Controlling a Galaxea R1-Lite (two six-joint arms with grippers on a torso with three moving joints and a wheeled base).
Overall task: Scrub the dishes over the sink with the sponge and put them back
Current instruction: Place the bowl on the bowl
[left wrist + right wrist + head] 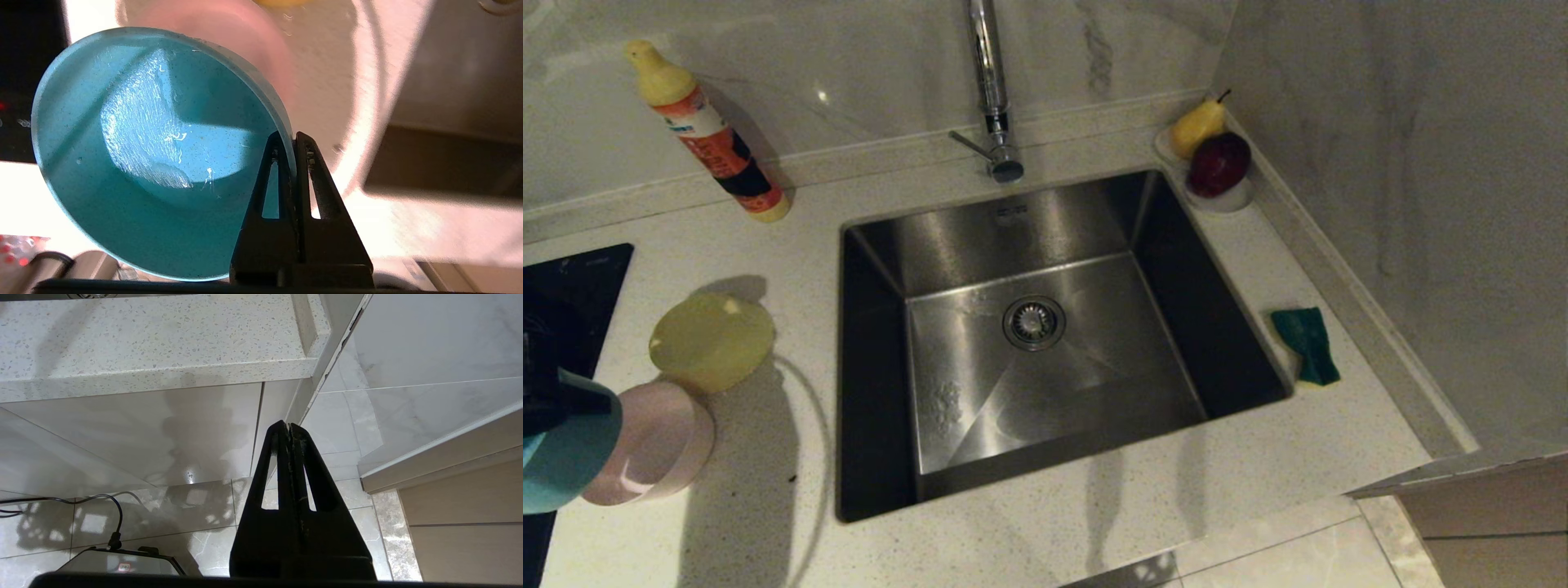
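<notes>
My left gripper (289, 143) is shut on the rim of the light blue bowl (155, 155), one finger inside and one outside the wall. The head view shows that blue bowl (564, 445) tilted at the far left edge, above the counter. The pink bowl (658, 441) stands upright on the counter just beside it, and the yellow bowl (712, 339) sits behind it. The sponge (1307, 343), green face up, lies on the counter right of the sink (1045, 327). My right gripper (289, 430) hangs shut and holding nothing out past the front counter edge.
An orange bottle with a yellow cap (707, 135) stands near the back wall at the left. A white dish (1225, 200) with a pear and a red fruit stands at the back right corner. The chrome tap (992, 90) rises behind the basin. A black hob (568, 302) lies at the left.
</notes>
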